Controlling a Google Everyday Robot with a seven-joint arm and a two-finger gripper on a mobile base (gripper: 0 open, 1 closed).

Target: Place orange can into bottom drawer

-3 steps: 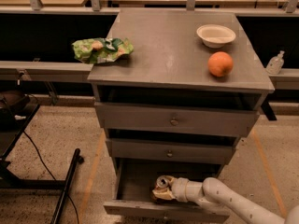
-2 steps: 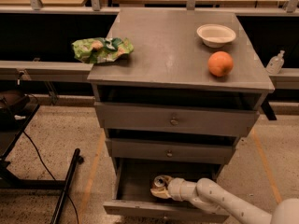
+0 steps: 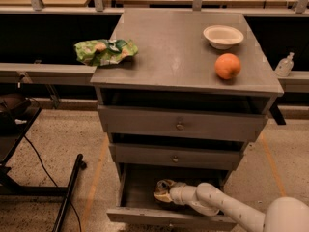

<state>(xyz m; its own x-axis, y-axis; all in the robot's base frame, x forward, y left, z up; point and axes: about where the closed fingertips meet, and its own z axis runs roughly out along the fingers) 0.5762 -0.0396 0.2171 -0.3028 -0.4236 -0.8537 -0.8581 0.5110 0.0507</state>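
No readable text, label or number on anything in view

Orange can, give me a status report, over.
Gripper inside open bottom drawer, at the orange can. Can low in drawer, release unconfirmed. Fruit and bowl up top, clear.

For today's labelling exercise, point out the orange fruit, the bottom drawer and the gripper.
orange fruit (image 3: 228,65): camera view, its middle.
bottom drawer (image 3: 154,218): camera view, front panel.
gripper (image 3: 162,192): camera view, its tip, inside the bottom drawer.
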